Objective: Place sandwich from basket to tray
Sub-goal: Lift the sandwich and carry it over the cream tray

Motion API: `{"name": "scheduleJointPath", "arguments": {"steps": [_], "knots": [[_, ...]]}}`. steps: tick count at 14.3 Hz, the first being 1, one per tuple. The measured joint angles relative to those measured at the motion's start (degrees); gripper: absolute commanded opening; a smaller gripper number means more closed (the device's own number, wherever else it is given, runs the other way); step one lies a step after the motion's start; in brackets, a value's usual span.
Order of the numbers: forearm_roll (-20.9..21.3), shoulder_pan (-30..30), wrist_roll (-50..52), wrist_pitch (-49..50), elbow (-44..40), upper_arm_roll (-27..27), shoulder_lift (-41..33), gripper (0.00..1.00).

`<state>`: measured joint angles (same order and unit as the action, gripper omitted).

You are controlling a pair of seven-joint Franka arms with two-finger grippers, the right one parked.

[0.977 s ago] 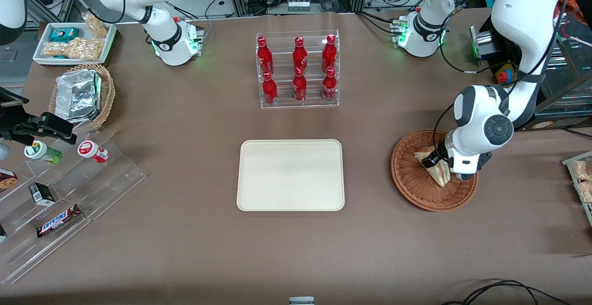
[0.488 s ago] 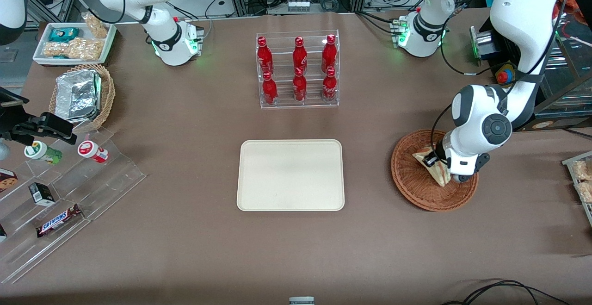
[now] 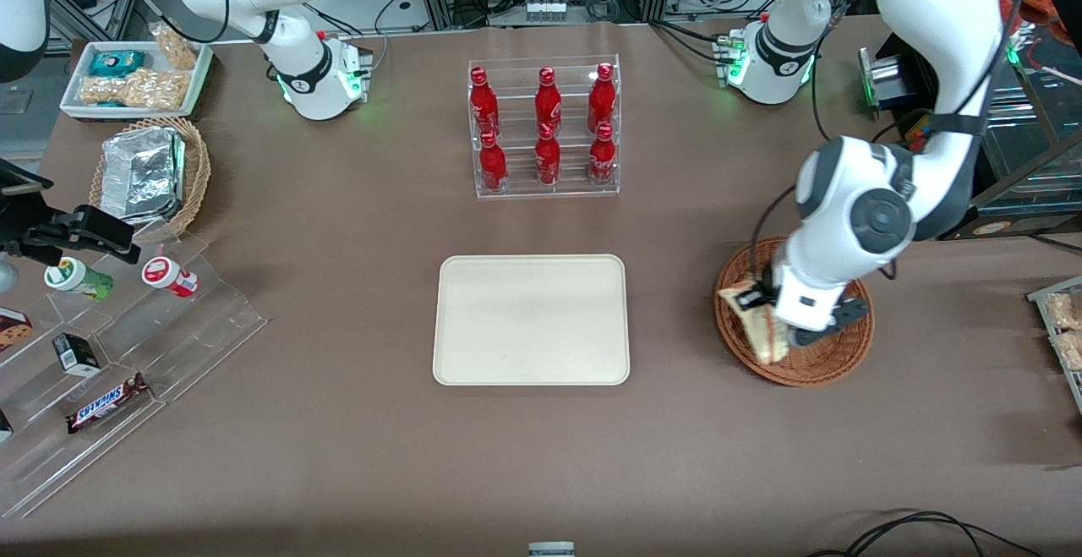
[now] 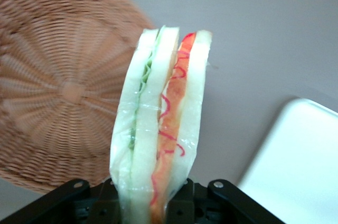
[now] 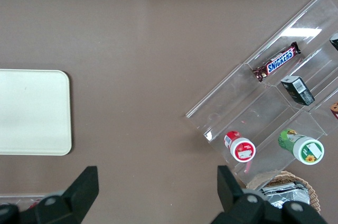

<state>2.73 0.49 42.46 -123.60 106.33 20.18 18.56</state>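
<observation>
The sandwich [image 3: 755, 320] is held in the left arm's gripper [image 3: 765, 320], whose fingers are clamped on its base, and it hangs above the edge of the basket [image 3: 833, 346] that faces the tray [image 3: 531, 319]. In the left wrist view the sandwich [image 4: 161, 129] stands upright between the black finger mounts of the gripper [image 4: 153, 203], its clear wrap catching light, green filling in one seam and red-orange in the other. The weave of the basket [image 4: 58, 92] lies below it with nothing in it, and a corner of the tray [image 4: 301, 166] shows nearby across bare brown table [image 4: 264, 39].

Compared with a second ago, the sandwich has been lifted off the basket floor and carried toward the tray; earlier it lay near the basket's middle under the wrist, now it overhangs the rim. The arm's elbow has swung the same way and sits higher in the front view.

The tray remains bare at the table's middle, nearer to the front camera than the clear rack of red bottles [image 3: 545, 130]. Toward the parked arm's end sit the tan basket with foil packs [image 3: 148, 175], the white tray of snack packets [image 3: 135, 77] and the stepped acrylic stand [image 3: 127, 371] with its small cups and a Snickers bar [image 3: 106, 403].
</observation>
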Motion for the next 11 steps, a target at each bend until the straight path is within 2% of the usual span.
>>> {"name": "scheduleJointPath", "arguments": {"steps": [4, 8, 11], "knots": [[5.5, -11.6, 0.8, 0.2, -3.7, 0.3, 3.4, 0.03], [8.5, -23.5, 7.8, 0.0, -14.3, 0.1, 14.0, 0.03], [14.2, -29.0, 13.3, -0.1, -23.7, -0.2, 23.2, 0.08]]}}
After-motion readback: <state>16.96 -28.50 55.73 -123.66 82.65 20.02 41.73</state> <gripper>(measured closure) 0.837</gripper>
